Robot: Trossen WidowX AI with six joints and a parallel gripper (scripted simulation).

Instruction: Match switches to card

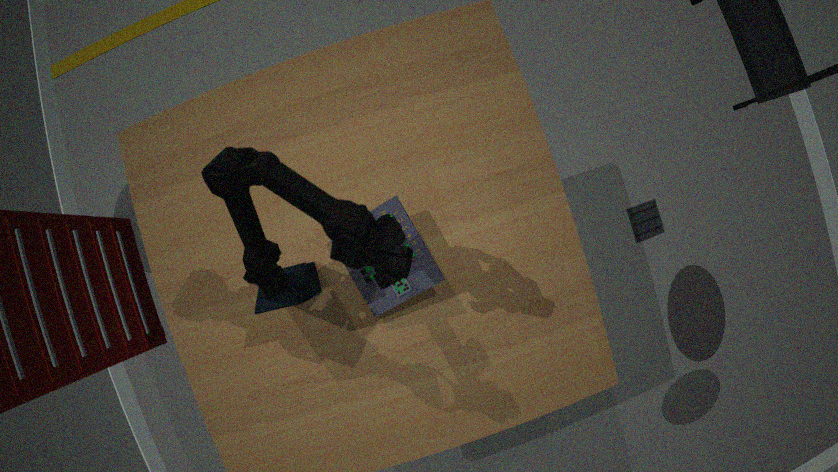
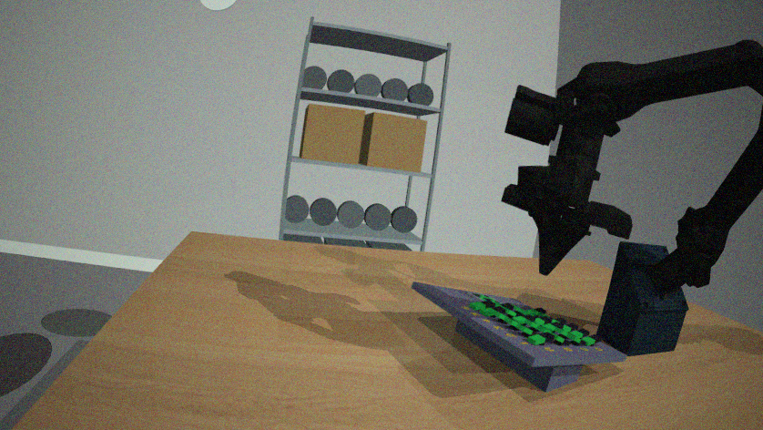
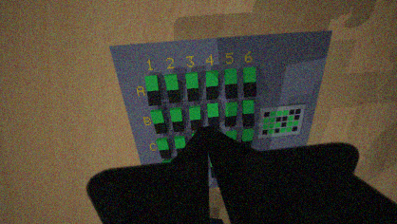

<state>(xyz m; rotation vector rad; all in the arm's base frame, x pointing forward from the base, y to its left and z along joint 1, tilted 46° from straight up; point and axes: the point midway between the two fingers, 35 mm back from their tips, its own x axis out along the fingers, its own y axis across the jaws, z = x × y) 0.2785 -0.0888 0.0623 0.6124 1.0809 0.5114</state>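
Observation:
The tilted panel (image 1: 431, 272) (image 2: 579, 359) (image 3: 124, 62) carries a grid of green and dark switches, with columns 1 to 6 and rows A, B and C visible in the wrist view. My gripper (image 2: 544, 273) (image 3: 204, 132) is shut and empty, and its tips hang above the panel in the exterior view. In the wrist view the fingers cover the middle of row C and most of what lies nearer. Which halves are raised is hard to tell. The small card (image 1: 401, 286) (image 3: 282, 121) lies right of the grid. Its far row reads dark, three green, two dark.
The arm's dark base (image 1: 302, 284) (image 2: 643, 304) stands close to the panel's near side. The panel sits on a wooden table (image 1: 328, 105) (image 2: 213, 342). A shelf rack (image 2: 373, 169) with boxes and round items stands beyond the table.

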